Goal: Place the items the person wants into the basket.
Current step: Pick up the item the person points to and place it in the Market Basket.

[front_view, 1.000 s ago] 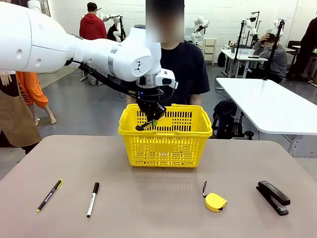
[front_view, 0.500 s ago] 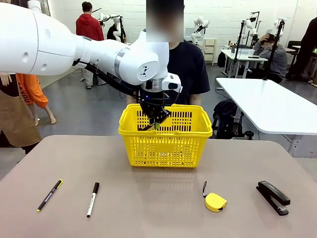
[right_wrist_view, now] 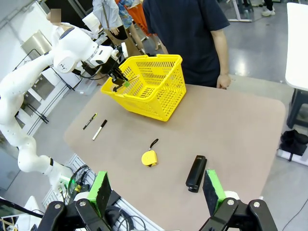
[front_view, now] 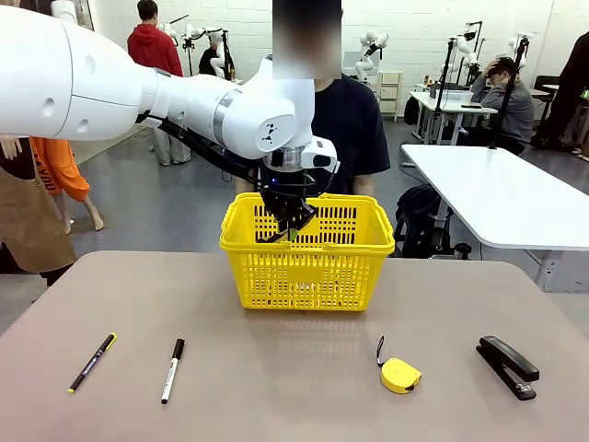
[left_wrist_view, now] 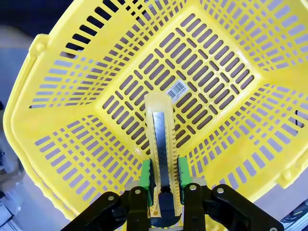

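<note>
My left gripper [front_view: 289, 221] hangs just over the open top of the yellow basket [front_view: 308, 267], shut on the yellow-and-black utility knife [left_wrist_view: 160, 139]. In the left wrist view the green pads [left_wrist_view: 146, 174] clamp the knife's sides, and its yellow end reaches out over the basket's slotted floor [left_wrist_view: 202, 62]. The small yellow tape measure [front_view: 400, 375] and the black stapler [front_view: 507, 366] lie at the table's near right. My right gripper [right_wrist_view: 156, 190] stands open high above the table. The person [front_view: 345, 129] in a dark T-shirt stands behind the basket.
A black-and-yellow pen and a white pen with a black cap [front_view: 92, 363] [front_view: 173, 370] lie at the near left of the brown table [front_view: 294, 405]. A white table [front_view: 497, 193] stands off to the right. Other people are farther back in the room.
My left gripper has shifted a little to the right and lower over the basket with the knife still in it. The items on the table have not moved.
</note>
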`<state>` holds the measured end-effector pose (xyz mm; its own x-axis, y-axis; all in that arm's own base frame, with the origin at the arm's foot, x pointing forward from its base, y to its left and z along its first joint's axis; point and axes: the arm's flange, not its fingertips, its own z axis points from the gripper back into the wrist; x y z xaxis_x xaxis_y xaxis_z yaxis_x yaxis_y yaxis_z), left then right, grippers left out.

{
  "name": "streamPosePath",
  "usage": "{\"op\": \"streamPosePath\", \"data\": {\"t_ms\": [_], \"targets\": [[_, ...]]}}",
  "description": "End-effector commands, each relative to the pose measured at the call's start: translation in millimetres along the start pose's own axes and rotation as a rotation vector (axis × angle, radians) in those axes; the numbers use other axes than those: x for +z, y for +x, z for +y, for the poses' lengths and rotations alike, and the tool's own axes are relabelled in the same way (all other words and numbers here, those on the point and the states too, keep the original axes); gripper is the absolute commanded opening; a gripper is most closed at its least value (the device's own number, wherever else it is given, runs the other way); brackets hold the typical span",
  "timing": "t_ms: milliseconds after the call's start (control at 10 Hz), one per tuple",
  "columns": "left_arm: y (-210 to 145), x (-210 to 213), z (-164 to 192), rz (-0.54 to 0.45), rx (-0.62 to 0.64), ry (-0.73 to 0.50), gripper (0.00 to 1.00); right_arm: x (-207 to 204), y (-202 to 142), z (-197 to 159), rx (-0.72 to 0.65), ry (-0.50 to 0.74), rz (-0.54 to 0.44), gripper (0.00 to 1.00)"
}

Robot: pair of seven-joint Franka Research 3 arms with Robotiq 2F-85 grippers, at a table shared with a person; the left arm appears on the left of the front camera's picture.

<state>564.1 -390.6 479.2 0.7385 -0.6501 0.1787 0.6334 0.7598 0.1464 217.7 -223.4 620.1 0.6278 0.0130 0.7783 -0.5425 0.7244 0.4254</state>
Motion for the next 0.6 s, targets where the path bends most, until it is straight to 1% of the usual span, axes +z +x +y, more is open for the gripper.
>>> {"op": "streamPosePath", "data": {"t_ms": [0,300,500], "targets": [[2,-14,8,-0.011,0.023,-0.017,0.26,0,3,0,0.014,0.018,-0.017,1.0],[11,-37,11,0.021,0.025,-0.055,0.26,0,3,0,0.014,0.018,-0.017,1.0],[15,-44,13,0.024,0.026,-0.077,0.26,0,3,0,0.014,0.018,-0.017,1.0]]}}
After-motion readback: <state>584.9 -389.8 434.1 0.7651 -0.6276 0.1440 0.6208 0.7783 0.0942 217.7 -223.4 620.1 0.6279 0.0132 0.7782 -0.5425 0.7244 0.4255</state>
